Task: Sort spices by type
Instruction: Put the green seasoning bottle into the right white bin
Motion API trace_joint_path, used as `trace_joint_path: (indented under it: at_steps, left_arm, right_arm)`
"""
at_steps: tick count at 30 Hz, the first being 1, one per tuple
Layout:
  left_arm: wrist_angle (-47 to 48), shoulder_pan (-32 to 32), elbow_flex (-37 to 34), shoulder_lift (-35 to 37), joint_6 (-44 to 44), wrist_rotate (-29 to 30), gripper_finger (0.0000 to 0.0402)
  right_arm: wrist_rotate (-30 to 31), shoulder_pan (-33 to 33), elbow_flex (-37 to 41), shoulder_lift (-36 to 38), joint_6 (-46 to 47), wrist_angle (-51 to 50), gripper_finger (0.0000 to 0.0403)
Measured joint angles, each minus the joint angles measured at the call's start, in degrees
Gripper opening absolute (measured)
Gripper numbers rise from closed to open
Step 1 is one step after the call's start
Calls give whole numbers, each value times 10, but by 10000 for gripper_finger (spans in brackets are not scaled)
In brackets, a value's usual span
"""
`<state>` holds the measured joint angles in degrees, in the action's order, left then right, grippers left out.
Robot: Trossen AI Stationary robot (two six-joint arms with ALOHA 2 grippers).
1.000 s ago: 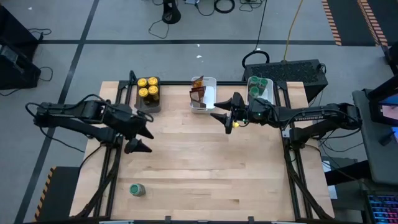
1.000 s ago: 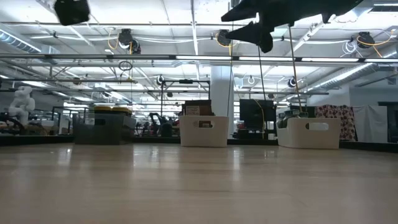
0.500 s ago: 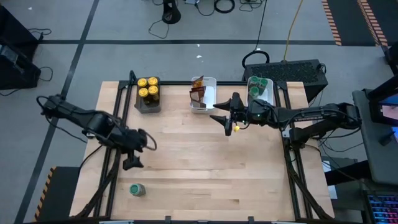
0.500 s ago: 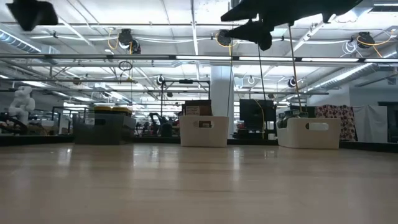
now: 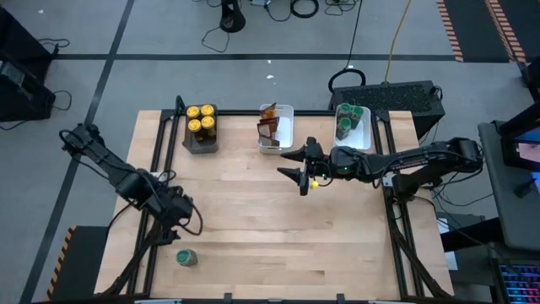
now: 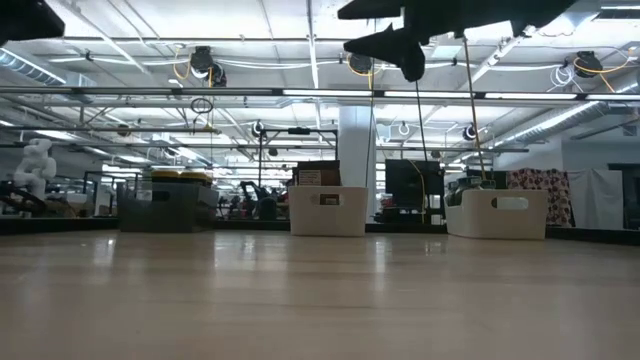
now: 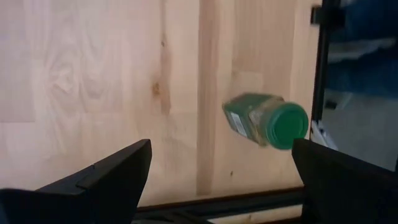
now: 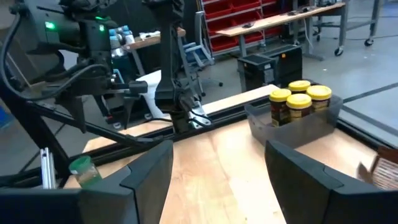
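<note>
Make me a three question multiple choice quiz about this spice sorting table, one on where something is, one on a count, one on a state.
1. Where is the loose green-lidded round jar?
A. in the dark tray
B. on the wooden table near its front left corner
C. in the middle white tray

2. How many yellow-lidded round jars stand in the dark rectangular tray?
A. two
B. four
C. six

3. How is the left hand?
A. open, holding nothing
B. shut on a packet
C. shut on the loose jar

Answers:
1 B: the high view shows the jar alone on the wooden table, apart from the trays.
2 B: four yellow lids show in the tray.
3 A: the left wrist view shows its fingers spread wide with the jar lying beyond them, untouched.
</note>
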<state>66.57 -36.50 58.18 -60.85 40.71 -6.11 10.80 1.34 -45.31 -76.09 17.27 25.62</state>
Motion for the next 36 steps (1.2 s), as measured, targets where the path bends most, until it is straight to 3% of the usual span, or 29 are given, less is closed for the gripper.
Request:
trace_joint_path:
  at_steps: [7,18,28,36]
  left_arm:
    - [0,-48,-1,-22,-8,0,389]
    - [-37,-102,-1,-76,25,4,389]
    - [-41,-154,-1,-83,100,59,389]
    - [-93,-221,-23,-119,144,95,389]
  right_arm:
    - [-1,12,-58,-42,-61,-16,235]
    - [-7,18,-227,-152,-132,-130,235]
    - [-83,37,-322,-228,-159,-149,235]
    - [-83,55,-355,-262,-165,-147,235]
